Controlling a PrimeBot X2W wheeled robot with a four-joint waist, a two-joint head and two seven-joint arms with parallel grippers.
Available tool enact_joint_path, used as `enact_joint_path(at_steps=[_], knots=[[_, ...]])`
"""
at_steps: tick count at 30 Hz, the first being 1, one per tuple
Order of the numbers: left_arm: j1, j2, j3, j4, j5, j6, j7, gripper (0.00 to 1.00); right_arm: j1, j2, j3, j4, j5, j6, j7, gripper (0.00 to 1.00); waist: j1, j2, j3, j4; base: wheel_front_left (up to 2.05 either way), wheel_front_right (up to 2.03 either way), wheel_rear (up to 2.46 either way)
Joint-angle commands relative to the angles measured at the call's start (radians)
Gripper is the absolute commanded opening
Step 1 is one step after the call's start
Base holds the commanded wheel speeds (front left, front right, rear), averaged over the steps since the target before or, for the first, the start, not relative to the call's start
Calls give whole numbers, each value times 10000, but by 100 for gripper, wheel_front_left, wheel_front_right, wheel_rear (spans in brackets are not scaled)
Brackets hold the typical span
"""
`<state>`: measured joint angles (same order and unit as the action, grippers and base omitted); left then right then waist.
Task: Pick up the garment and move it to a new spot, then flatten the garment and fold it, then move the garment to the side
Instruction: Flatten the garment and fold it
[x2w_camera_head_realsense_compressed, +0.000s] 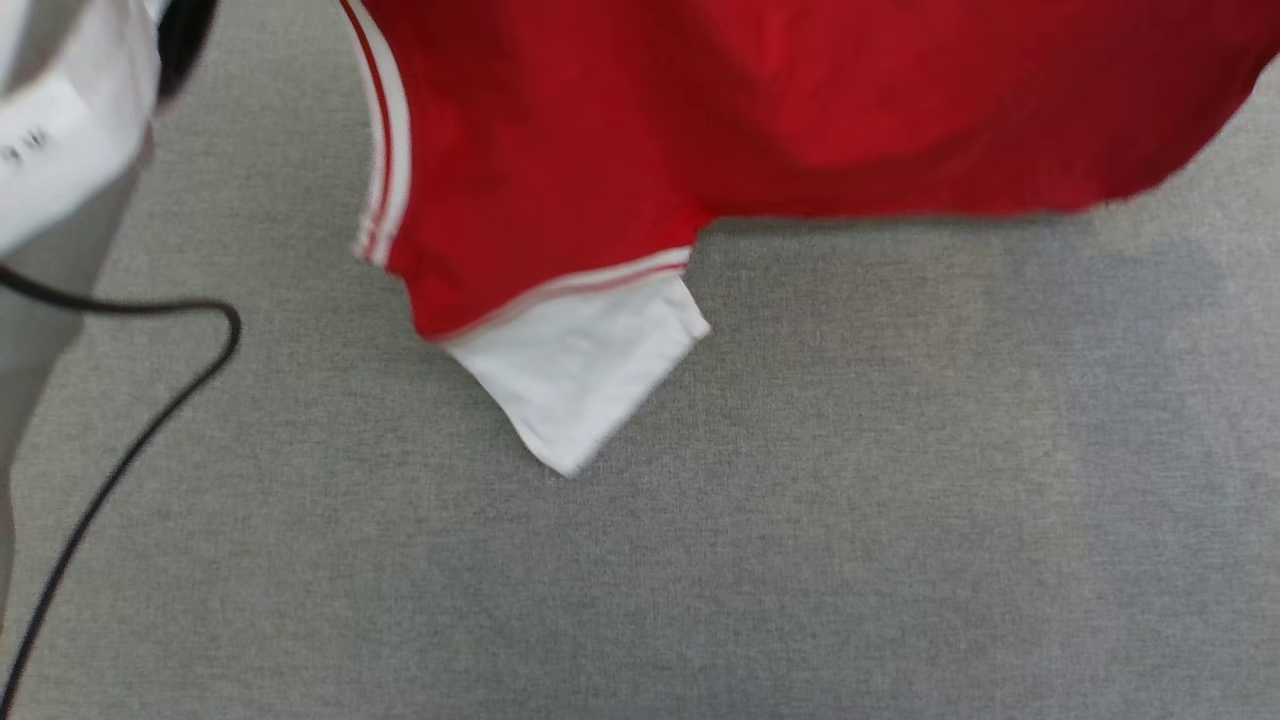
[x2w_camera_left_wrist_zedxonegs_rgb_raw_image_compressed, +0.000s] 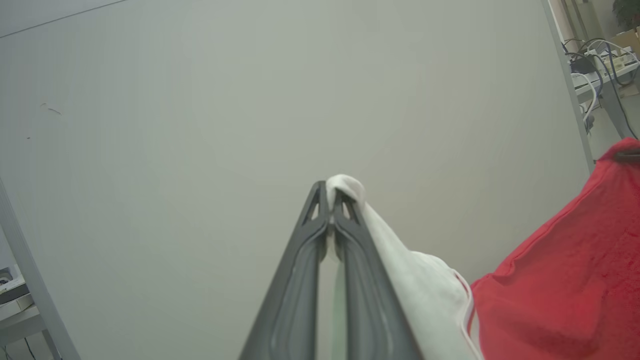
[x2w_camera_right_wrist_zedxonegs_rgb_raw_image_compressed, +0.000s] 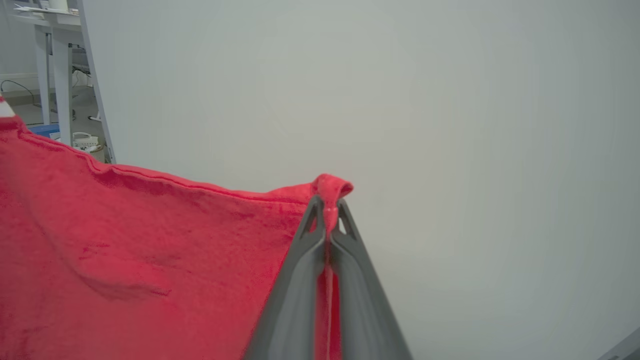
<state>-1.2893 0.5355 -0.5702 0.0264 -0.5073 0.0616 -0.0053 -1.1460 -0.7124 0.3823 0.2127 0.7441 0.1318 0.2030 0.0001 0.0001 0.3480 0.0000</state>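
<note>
The garment (x2w_camera_head_realsense_compressed: 760, 120) hangs in the air across the top of the head view, red with striped trim and one white sleeve (x2w_camera_head_realsense_compressed: 585, 375) dangling toward the grey surface. In the left wrist view my left gripper (x2w_camera_left_wrist_zedxonegs_rgb_raw_image_compressed: 330, 192) is shut on the garment, pinching a white sleeve (x2w_camera_left_wrist_zedxonegs_rgb_raw_image_compressed: 415, 290), with red cloth (x2w_camera_left_wrist_zedxonegs_rgb_raw_image_compressed: 565, 295) stretching off to the right. In the right wrist view my right gripper (x2w_camera_right_wrist_zedxonegs_rgb_raw_image_compressed: 327, 200) is shut on a red edge of the garment (x2w_camera_right_wrist_zedxonegs_rgb_raw_image_compressed: 130, 250), which spreads to the left below a taut hem.
A grey fabric surface (x2w_camera_head_realsense_compressed: 800, 540) lies under the garment. A black cable (x2w_camera_head_realsense_compressed: 130, 440) curves down its left side beside my pale forearm (x2w_camera_head_realsense_compressed: 60, 130). A plain pale wall (x2w_camera_left_wrist_zedxonegs_rgb_raw_image_compressed: 250, 125) stands ahead of both wrists, with desks and cables (x2w_camera_left_wrist_zedxonegs_rgb_raw_image_compressed: 600, 60) beyond its edge.
</note>
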Motion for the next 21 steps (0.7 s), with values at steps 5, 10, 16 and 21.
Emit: enact_joint_path(at_steps=[5,10,16,21], knots=[[-2859,-460,150,1460,375,-698,139,0,-2455,550,-221,884,-946,-11,92,0,-1,-1,1767,-233,0,0,0],[-5052,-803,334,2821,536,-1114,-50,0,-4548,758,76,1815,-1605,-11,-51,0,-1,-1,2373,-256,0,0,0],[-6664,-1019,202,4355,699,-1535,-463,0,-6319,1094,433,3191,-1798,-11,-677,0,-1,-1,2831,-256,0,0,0],[-6402,-1021,-21,5210,639,-1679,-939,0,-6251,1375,1062,3978,-1540,-11,-1212,0,-1,-1,3019,-268,0,0,0]])
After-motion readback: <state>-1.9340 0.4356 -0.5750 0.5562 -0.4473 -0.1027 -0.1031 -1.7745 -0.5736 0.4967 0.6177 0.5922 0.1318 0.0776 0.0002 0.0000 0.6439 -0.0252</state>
